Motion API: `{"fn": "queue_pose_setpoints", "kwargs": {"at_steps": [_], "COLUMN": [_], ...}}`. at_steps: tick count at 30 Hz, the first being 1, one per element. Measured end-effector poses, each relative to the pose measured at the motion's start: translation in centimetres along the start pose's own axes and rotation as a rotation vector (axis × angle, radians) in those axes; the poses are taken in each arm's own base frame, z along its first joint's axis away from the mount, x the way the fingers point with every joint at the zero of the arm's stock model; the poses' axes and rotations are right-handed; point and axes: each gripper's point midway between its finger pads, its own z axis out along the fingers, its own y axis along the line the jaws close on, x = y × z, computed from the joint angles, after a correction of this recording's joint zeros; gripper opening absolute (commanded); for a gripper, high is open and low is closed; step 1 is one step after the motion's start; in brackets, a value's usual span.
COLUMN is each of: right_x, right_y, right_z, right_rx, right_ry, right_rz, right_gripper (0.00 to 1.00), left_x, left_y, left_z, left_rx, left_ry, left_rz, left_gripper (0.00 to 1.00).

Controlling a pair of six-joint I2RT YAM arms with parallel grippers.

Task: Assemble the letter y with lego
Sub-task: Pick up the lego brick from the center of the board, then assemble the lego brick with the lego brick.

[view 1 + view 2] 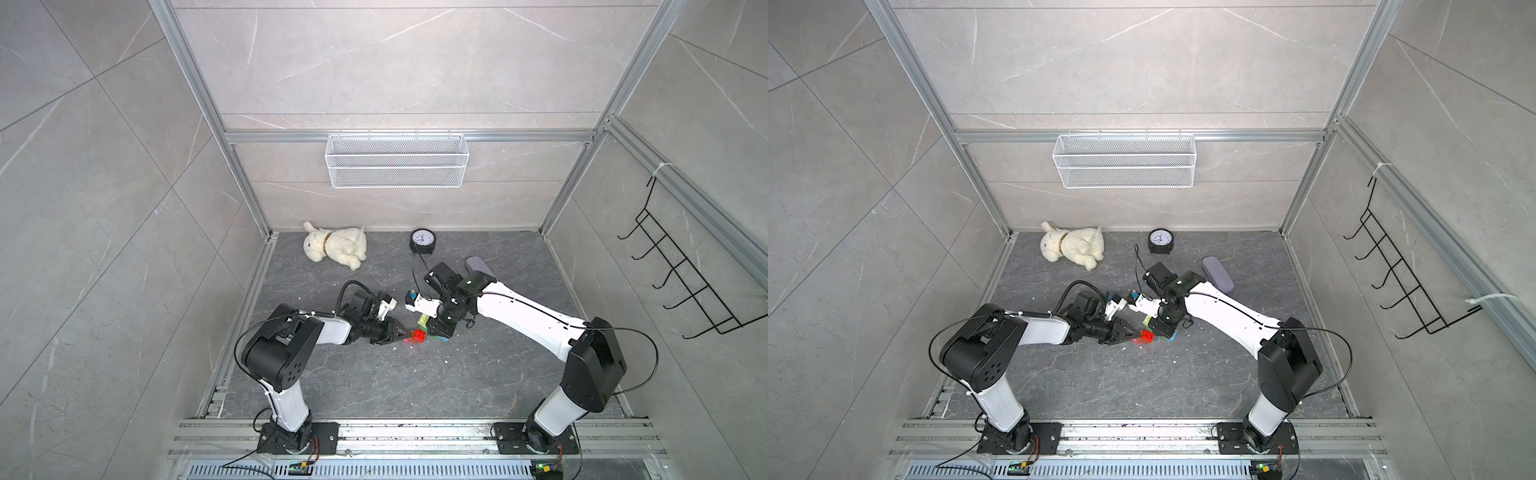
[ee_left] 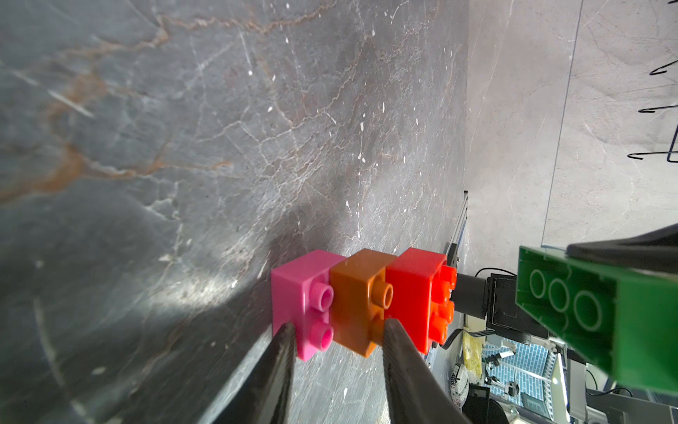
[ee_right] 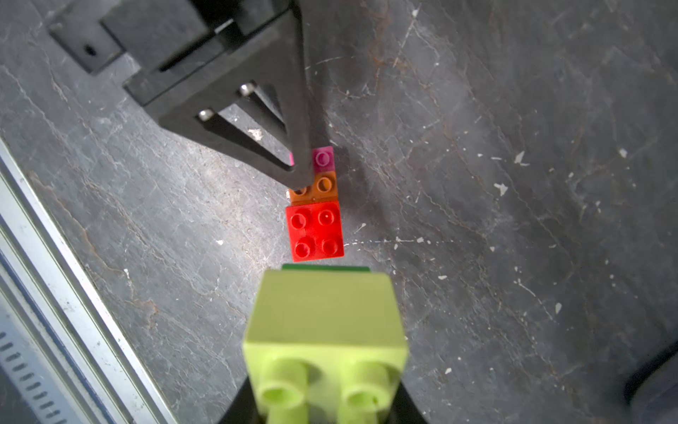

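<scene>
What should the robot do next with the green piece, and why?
Probably the right gripper should shift the green bar over the red brick and press down: its hollow underside faces the red studs but stands apart, while the left gripper holds the stem steady.

Dark marble tabletop point(image 1: 374, 386) w/ plush dog point(image 1: 336, 248), clock point(image 1: 423, 241), grey case point(image 1: 1217, 274), brick stem point(image 1: 417, 336).

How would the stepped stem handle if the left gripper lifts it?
Probably rigid and light: the stem is three small plastic bricks. Its joints may hinge or pop, since each brick overlaps the next by only about half. The left gripper pinches glossy faces, so it might slip.
</scene>
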Motion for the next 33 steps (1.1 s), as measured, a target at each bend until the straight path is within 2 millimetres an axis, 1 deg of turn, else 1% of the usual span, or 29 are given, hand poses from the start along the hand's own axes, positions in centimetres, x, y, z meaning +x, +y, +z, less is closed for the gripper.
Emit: {"fn": "queue_pose_setpoints", "kwargs": {"at_steps": [3, 7, 12, 16, 22, 29, 33], "right_x": [-0.7, -1.3, -1.2, -1.3, -0.7, -1.2, -1.3], "right_y": [0.1, 0.1, 0.5, 0.1, -0.2, 0.0, 0.1], "right_z": [0.0, 0.7, 1.7, 2.5, 3.4, 3.5, 4.0], "right_rx": [-0.005, -0.011, -0.025, -0.022, -0.02, -0.023, -0.028], "right_ry": [0.003, 0.026, 0.076, 0.113, 0.168, 0.176, 0.186], "right_rz": [-0.041, -0.074, -0.101, -0.103, -0.101, -0.113, -0.118], "right_gripper": [0.32, 0.32, 0.32, 0.32, 0.32, 0.32, 0.32], "left_x": [0.0, -0.1, -0.1, -0.1, -0.1, -0.1, -0.1], "left_y": [0.0, -0.1, -0.1, -0.1, -0.1, -0.1, -0.1], "left_z": [0.1, 0.2, 0.3, 0.3, 0.3, 0.3, 0.3], "left_rx": [0.009, 0.02, 0.024, 0.026, 0.033, 0.034, 0.034], "left_ry": [-0.002, -0.001, -0.003, -0.005, -0.006, -0.007, -0.007], "left_rz": [0.006, 0.012, 0.016, 0.02, 0.025, 0.026, 0.026], "left_gripper": [0.41, 0.41, 0.41, 0.41, 0.41, 0.41, 0.41]}}
